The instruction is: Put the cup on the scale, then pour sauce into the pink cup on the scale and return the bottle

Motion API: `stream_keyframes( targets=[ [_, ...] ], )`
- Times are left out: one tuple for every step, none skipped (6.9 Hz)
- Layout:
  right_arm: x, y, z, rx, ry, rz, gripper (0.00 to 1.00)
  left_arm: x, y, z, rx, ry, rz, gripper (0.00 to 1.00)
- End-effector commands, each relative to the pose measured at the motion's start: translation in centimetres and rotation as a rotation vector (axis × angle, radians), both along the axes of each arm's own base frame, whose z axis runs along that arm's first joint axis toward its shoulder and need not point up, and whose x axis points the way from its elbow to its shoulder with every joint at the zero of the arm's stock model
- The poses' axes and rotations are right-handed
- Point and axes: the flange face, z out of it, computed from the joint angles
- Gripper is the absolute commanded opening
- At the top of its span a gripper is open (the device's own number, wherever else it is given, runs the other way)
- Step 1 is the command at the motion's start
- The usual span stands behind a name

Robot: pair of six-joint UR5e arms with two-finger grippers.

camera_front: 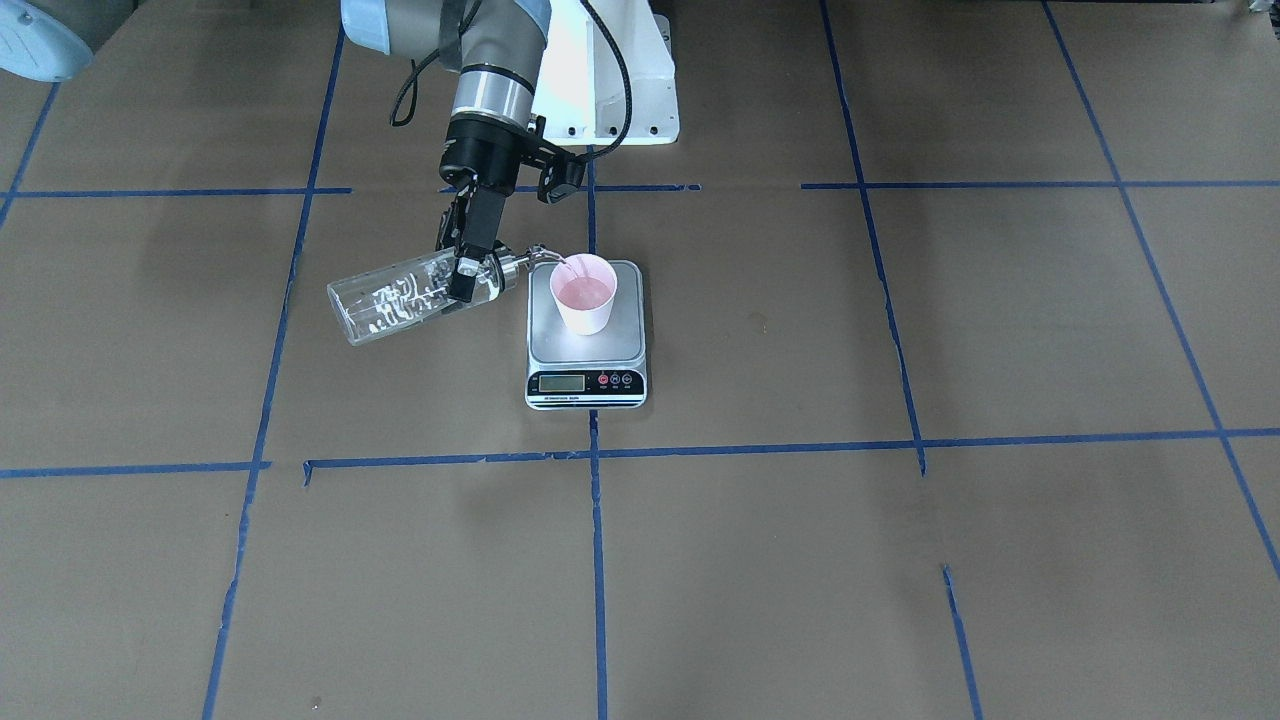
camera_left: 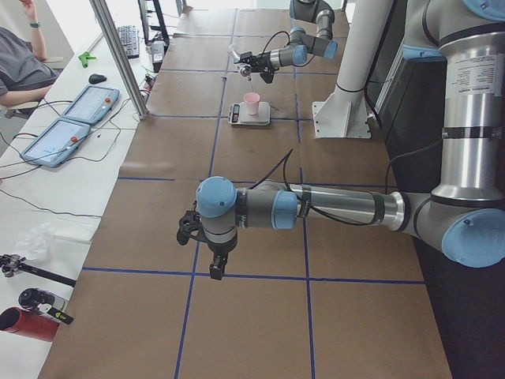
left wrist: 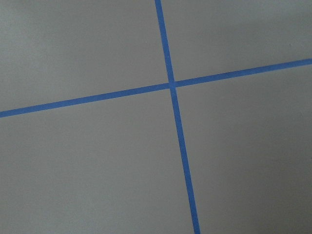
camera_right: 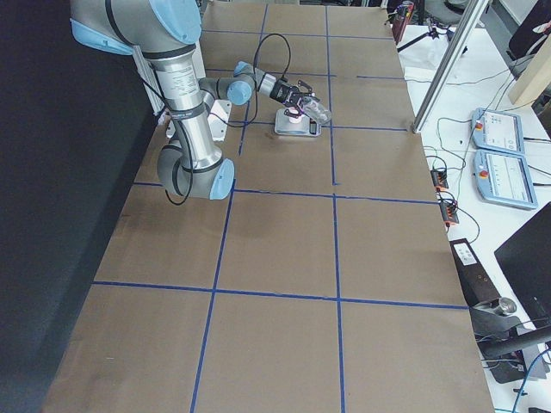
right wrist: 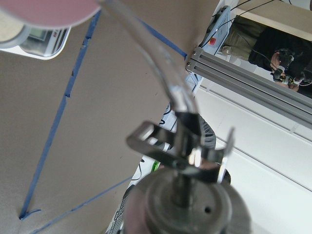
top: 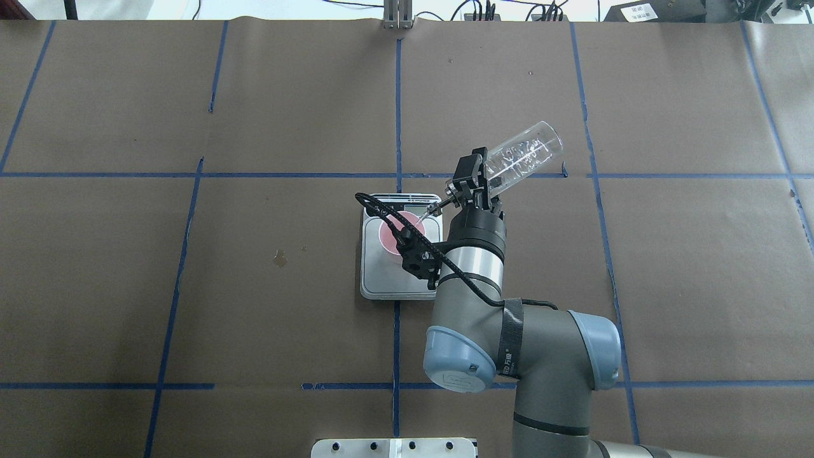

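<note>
I've got the right gripper clamped on the tilted bottle near its neck, spout right at the rim of the cup on the scale, so slight drift spills onto the scale or nudges the cup over; left gripper's empty, but whether it's open or closed, can't tell.

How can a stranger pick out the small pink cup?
On the brown table with blue tape lines, find the flat silver kitchen scale. The pale pink tapered cup stands on its grey platform; the tilted glass bottle beside it is clear.
</note>
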Motion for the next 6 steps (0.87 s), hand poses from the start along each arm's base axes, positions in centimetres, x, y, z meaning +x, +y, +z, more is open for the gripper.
stream_keyframes(
  targets=[
    [0.00, 0.00, 0.00, 0.000, 0.000, 0.000, 0.00, 0.00, 0.00, 0.00, 0.000, 0.000, 0.000, 1.00],
    [0.00, 0.00, 0.00, 0.000, 0.000, 0.000, 0.00, 0.00, 0.00, 0.00, 0.000, 0.000, 0.000, 1.00],
    [0.00, 0.00, -0.02, 0.000, -0.002, 0.000, 0.00, 0.00, 0.00, 0.00, 0.000, 0.000, 0.000, 1.00],
    [0.15, -0.05, -0.20, 0.002, -0.014, 0.001, 0.00, -0.01, 0.00, 0.01, 0.000, -0.002, 0.000, 1.00],
    [0.26, 0.00, -0.45, -0.002, -0.038, 0.004, 0.00, -0.01, 0.00, 0.01, 0.000, -0.002, 0.000, 1.00],
    [0.48, -0.10, -0.82, 0.000, -0.126, 0.024, 0.00, -0.01, 0.00, 0.01, 0.000, -0.002, 0.000, 1.00]
  ],
)
